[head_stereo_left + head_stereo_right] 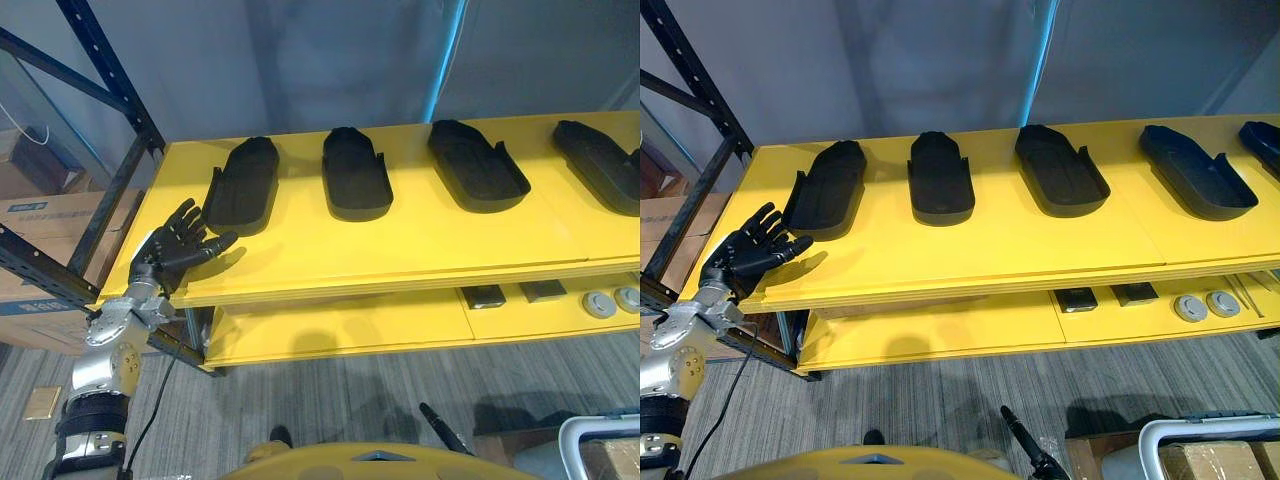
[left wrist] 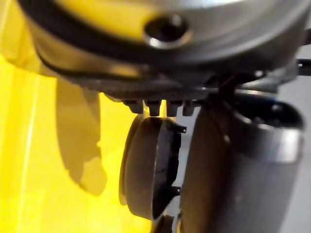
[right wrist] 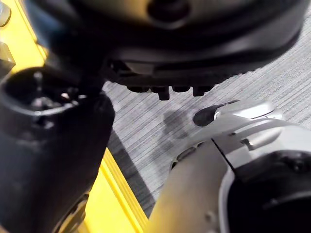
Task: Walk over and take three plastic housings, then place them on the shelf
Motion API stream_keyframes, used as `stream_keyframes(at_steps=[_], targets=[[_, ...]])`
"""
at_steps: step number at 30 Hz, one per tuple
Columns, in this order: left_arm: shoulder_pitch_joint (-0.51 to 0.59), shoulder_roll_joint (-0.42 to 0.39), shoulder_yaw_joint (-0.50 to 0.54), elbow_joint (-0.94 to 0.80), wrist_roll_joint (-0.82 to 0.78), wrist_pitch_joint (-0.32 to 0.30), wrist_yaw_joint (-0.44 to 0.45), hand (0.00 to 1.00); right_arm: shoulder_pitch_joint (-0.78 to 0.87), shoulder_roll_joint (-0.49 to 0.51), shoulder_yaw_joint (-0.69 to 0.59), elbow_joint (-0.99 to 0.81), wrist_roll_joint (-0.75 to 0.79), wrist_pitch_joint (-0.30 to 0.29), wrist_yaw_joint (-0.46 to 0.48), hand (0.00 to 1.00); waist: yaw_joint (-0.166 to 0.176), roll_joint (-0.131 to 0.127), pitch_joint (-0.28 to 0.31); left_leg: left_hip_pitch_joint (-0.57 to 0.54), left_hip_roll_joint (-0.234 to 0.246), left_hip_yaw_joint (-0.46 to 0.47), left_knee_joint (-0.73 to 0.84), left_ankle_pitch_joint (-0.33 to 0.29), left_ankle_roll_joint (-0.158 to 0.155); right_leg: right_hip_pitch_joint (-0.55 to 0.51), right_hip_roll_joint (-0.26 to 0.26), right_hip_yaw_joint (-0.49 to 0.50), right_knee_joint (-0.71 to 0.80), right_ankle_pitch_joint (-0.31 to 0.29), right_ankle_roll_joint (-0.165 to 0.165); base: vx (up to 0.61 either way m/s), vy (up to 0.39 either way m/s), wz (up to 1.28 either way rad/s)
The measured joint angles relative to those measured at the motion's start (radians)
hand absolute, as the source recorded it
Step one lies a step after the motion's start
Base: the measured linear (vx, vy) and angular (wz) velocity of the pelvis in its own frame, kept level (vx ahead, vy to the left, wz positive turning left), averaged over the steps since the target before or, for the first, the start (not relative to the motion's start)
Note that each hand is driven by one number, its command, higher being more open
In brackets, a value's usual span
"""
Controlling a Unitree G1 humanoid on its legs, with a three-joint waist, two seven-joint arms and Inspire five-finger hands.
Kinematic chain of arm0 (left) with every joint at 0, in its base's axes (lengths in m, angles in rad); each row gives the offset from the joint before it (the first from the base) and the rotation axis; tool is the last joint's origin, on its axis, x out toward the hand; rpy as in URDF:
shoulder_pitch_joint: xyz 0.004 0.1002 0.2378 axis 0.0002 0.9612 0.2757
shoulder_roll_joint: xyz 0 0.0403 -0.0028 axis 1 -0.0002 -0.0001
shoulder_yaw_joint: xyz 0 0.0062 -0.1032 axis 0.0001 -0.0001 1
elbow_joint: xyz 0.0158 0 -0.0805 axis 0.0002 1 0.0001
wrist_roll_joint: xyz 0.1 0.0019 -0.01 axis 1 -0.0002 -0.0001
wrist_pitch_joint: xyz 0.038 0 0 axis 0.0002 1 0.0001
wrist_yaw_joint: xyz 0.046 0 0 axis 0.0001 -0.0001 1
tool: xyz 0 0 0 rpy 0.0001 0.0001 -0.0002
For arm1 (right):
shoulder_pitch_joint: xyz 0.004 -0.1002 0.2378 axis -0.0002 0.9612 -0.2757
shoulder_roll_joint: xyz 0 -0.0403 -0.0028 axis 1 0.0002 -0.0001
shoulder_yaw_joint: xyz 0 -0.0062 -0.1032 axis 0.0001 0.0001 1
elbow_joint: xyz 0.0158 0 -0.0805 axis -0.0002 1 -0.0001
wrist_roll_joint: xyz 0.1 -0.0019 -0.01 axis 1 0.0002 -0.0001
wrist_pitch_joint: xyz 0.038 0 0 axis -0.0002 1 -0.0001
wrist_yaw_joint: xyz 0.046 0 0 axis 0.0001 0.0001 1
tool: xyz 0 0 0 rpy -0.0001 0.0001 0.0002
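A plain grey-blue wall (image 1: pixel 350 60) backs a two-tier yellow shelf (image 1: pixel 400 250) on a dark blue steel frame (image 1: pixel 110 60), over grey striped carpet (image 1: pixel 400 390), with cardboard boxes (image 1: pixel 40 215) at the left.

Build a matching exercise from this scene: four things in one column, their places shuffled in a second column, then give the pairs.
1. dark left hand
2. leftmost black plastic housing
3. two round grey discs
4. brown cardboard box

A. lower yellow shelf board, right end
B. behind the blue rack post, at left
C. top yellow shelf board, left end
D. top board's front left corner, fingers spread

Pairs: 1-D, 2-C, 3-A, 4-B.
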Motion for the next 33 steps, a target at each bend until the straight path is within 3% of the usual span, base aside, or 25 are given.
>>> stream_keyframes(at_steps=[1,7,10,14,16,19,21,22,24,25,26,27,29,33], targets=[[0.0,0.0,-0.002,0.0,0.018,-0.014,0.021,1.0,0.0,0.0,0.0,0.0,0.0,0.0,0.0,1.0,0.0,0.0,0.0,0.0,0.0,0.0,0.0,0.0,0.0,0.0,0.0,0.0,0.0,0.0,0.0,0.0,0.0,0.0],[0.009,-0.012,-0.016,-0.092,0.429,-0.127,0.355,1.0,0.001,0.0,0.016,0.0,0.009,0.0,-0.007,1.0,0.0,-0.002,0.002,-0.003,0.0,-0.007,0.0,0.0,0.0,-0.003,0.001,-0.001,0.0,0.0,0.0,0.0,0.0,0.0],[0.046,-0.021,-0.012,-0.257,0.503,-0.195,0.403,1.0,0.001,0.0,0.02,0.0,0.046,0.0,-0.01,1.0,0.005,-0.003,0.003,-0.004,0.0,-0.011,0.0,0.0,0.0,-0.003,0.001,-0.004,0.001,-0.001,-0.001,0.0,0.0,0.05],[0.068,-0.039,-0.038,-0.456,0.521,-0.32,0.322,1.0,-0.021,0.0,0.023,0.001,0.048,-0.002,-0.026,1.0,0.003,0.001,0.002,-0.005,0.0,-0.013,0.0,0.001,0.001,-0.002,0.001,-0.007,0.003,-0.002,-0.003,0.0,0.0,0.02],[0.065,-0.038,-0.083,-0.503,0.492,-0.358,0.198,1.0,-0.025,0.0,0.027,0.002,0.049,-0.007,-0.028,1.0,0.001,0.007,-0.002,-0.005,0.0,-0.011,0.0,0.002,0.001,-0.003,0.001,-0.004,0.005,-0.002,-0.003,0.0,0.0,0.0],[0.065,-0.038,-0.197,-0.561,0.37,-0.355,-0.033,1.0,-0.034,-0.002,0.026,0.023,0.05,-0.011,-0.028,1.0,-0.001,0.016,-0.01,-0.028,0.003,-0.002,0.0,0.01,0.003,-0.035,0.002,0.006,0.021,-0.002,-0.003,-0.01,0.001,-0.02],[0.064,-0.032,-0.281,-0.567,0.253,-0.3,-0.204,1.0,-0.039,-0.004,0.028,0.033,0.049,-0.01,-0.033,1.0,-0.005,0.016,-0.01,-0.027,0.004,0.005,0.0,0.01,0.003,-0.039,0.002,0.011,0.021,-0.001,-0.002,-0.02,0.003,-0.11],[0.065,-0.015,-0.382,-0.558,0.141,-0.214,-0.333,1.0,-0.039,-0.004,0.029,0.039,0.048,-0.009,-0.04,1.0,-0.019,0.013,-0.011,-0.016,0.004,0.011,0.0,0.009,0.002,-0.034,0.002,0.017,0.021,-0.001,-0.002,-0.02,0.002,-0.11],[0.06,0.01,-0.52,-0.52,0.1,-0.132,-0.456,1.0,-0.044,-0.004,0.038,0.039,0.047,-0.007,-0.045,1.0,-0.035,0.013,-0.012,-0.013,0.005,0.02,0.0,0.008,0.002,-0.037,0.002,0.025,0.021,0.0,-0.001,-0.02,0.006,-0.14],[0.054,0.016,-0.572,-0.5,0.1,-0.102,-0.485,1.0,-0.047,-0.005,0.04,0.039,0.046,-0.005,-0.047,1.0,-0.042,0.013,-0.012,-0.011,0.006,0.024,0.0,0.007,0.001,-0.037,0.002,0.028,0.021,0.001,0.001,-0.02,0.009,-0.24],[0.04,0.024,-0.69,-0.435,0.1,-0.023,-0.53,1.0,-0.052,-0.006,0.048,0.041,0.042,-0.002,-0.049,1.0,-0.057,0.013,-0.012,-0.002,0.007,0.037,-0.001,0.003,0.001,-0.037,0.002,0.042,0.02,0.001,0.002,-0.01,0.014,-0.31],[0.036,0.023,-0.746,-0.391,0.101,0.026,-0.547,1.0,-0.055,-0.007,0.053,0.042,0.036,-0.002,-0.049,1.0,-0.063,0.013,-0.012,0.004,0.009,0.045,-0.001,-0.001,0.0,-0.038,0.003,0.052,0.019,0.001,0.001,-0.01,0.014,-0.33],[0.036,0.023,-0.817,-0.312,0.102,0.088,-0.569,1.0,-0.059,-0.007,0.06,0.041,0.033,-0.002,-0.049,1.0,-0.081,0.01,-0.012,0.006,0.012,0.058,-0.001,-0.004,-0.004,-0.044,0.004,0.063,0.019,0.001,0.002,0.0,0.004,-0.23],[0.034,0.043,-0.913,-0.174,0.111,0.192,-0.645,1.0,-0.058,-0.019,0.105,0.045,-0.002,0.023,-0.056,1.0,-0.082,-0.003,-0.013,0.004,0.018,0.069,0.0,-0.009,-0.01,-0.055,0.01,0.077,0.019,0.004,0.006,0.03,-0.011,-0.09]])
